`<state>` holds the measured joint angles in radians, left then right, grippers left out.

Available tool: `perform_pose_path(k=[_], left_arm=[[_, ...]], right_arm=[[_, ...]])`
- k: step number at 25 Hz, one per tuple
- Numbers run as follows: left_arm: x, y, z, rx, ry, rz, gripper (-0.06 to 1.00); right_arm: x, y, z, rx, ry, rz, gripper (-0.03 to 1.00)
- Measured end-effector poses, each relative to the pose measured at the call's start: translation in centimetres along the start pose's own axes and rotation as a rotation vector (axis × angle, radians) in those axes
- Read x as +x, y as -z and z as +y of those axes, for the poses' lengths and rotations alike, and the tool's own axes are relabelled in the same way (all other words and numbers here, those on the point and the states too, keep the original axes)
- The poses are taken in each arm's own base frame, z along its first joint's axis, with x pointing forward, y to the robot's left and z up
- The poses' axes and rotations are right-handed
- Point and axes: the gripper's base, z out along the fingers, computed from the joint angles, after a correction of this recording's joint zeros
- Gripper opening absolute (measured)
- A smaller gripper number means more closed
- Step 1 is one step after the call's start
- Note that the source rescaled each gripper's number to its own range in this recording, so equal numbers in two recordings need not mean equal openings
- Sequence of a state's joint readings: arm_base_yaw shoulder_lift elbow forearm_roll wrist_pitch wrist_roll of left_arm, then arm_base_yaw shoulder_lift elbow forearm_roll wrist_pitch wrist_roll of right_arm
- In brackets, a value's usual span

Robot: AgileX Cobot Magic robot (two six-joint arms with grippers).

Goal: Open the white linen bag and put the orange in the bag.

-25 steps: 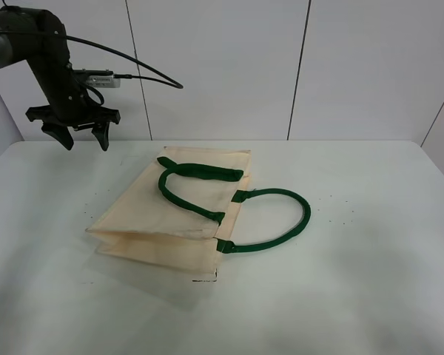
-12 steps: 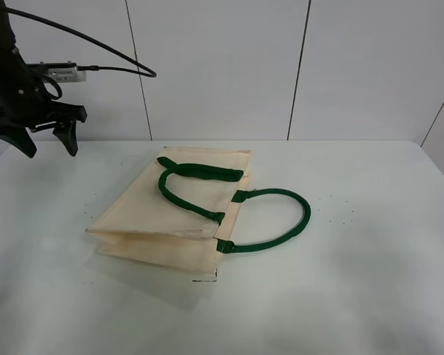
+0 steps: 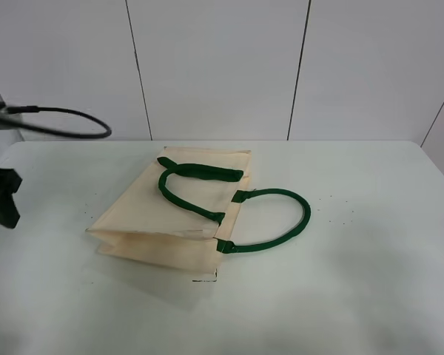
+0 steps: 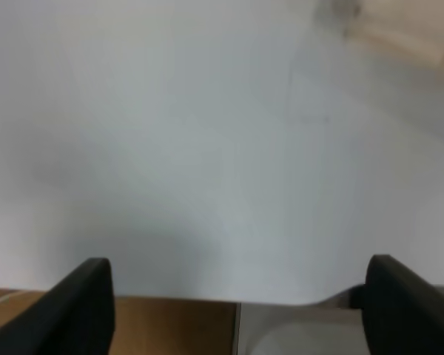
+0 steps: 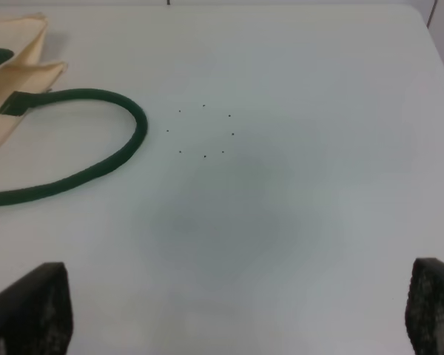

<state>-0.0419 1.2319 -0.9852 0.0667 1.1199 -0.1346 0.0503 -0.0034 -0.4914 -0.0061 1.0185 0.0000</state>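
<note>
Cream cloth tote bag (image 3: pixel 179 214) lies flat on table (image 3: pixel 355 296): soft, floppy; grab dark green loop handle (image 3: pixel 281 222). Both pincers spread, empty.

You have a broad white table (image 3: pixel 370 244) filling most of the high view, with rounded far corners and a scatter of tiny dark specks (image 3: pixel 333 207) right of centre. Behind it stands a wall of pale panels (image 3: pixel 214 66) split by thin dark vertical seams (image 3: pixel 299 70). Light is soft and even, leaving faint grey shadows on the tabletop. Past the table's near edge, the left wrist view shows you a strip of brown floor (image 4: pixel 170 325).
</note>
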Motion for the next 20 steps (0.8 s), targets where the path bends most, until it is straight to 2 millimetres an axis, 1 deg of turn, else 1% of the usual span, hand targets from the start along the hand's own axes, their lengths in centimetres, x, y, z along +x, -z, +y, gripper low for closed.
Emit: perform_pose_path(k=[3,7,8,10,12,14,20], left_arm=[[4.1,0.0,0.5,0.008,-0.011,-0.066,0.82],[9.3,-0.8,1.0,0.016,-0.015,-0.138,0.82],[10.4,-1.2,1.1,0.017,-0.015,-0.152,0.82],[12.4,-1.3,1.3,0.023,-0.013,-0.21,0.82],[14.2,-1.4,1.5,0.027,-0.01,-0.258,0.82],[15.6,-0.9,1.7,0.036,-0.007,-0.344,0.82],[18.6,0.5,1.9,0.068,-0.045,-0.573,0.82]], right_arm=[[0.0,0.0,0.0,0.0,0.0,0.0,1.0],[0.0,0.0,0.0,0.0,0.0,0.0,1.0],[0.0,0.0,0.0,0.0,0.0,0.0,1.0],[0.0,0.0,0.0,0.0,0.0,0.0,1.0],[0.0,0.0,0.0,0.0,0.0,0.0,1.0],[0.0,0.0,0.0,0.0,0.0,0.0,1.0],[0.0,0.0,0.0,0.0,0.0,0.0,1.0]])
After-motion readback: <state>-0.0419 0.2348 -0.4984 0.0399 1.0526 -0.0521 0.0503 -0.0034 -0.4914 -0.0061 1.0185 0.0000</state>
